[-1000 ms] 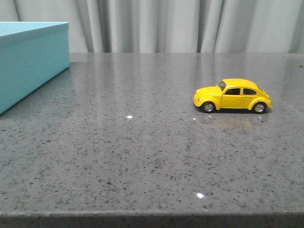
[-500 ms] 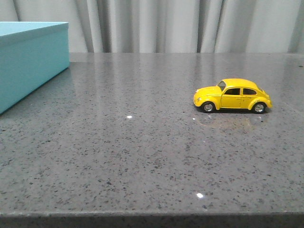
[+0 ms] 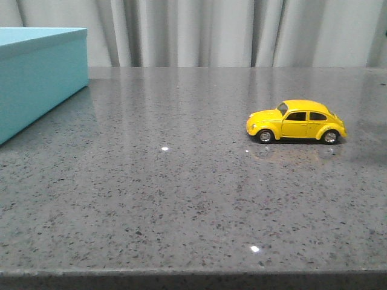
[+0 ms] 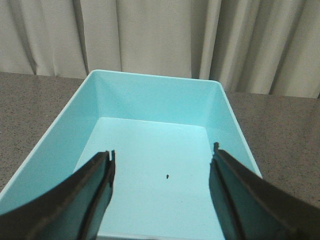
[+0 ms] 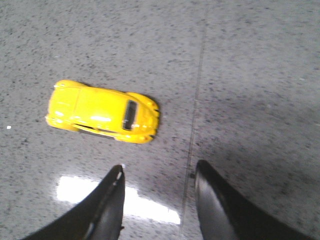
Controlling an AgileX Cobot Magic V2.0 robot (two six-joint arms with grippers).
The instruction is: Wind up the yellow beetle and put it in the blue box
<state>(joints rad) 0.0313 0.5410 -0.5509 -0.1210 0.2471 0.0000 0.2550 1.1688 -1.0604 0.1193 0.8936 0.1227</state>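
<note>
The yellow beetle (image 3: 296, 121) stands on its wheels on the right of the grey table, nose to the left. It also shows from above in the right wrist view (image 5: 102, 111). My right gripper (image 5: 159, 170) is open and empty, above the table and apart from the car. The blue box (image 3: 36, 75) stands at the far left; it is open and empty in the left wrist view (image 4: 100, 100). My left gripper (image 4: 162, 157) is open and empty above the box. Only a dark bit of the right gripper shows in the front view, at the right edge.
The grey speckled table (image 3: 181, 181) has its front edge along the bottom of the front view. A thin seam (image 5: 197, 85) runs across the tabletop beside the car. Grey curtains (image 3: 211, 30) hang behind the table.
None in the car or the box. A faint shadow has darkened the table at the far right behind the car.
</note>
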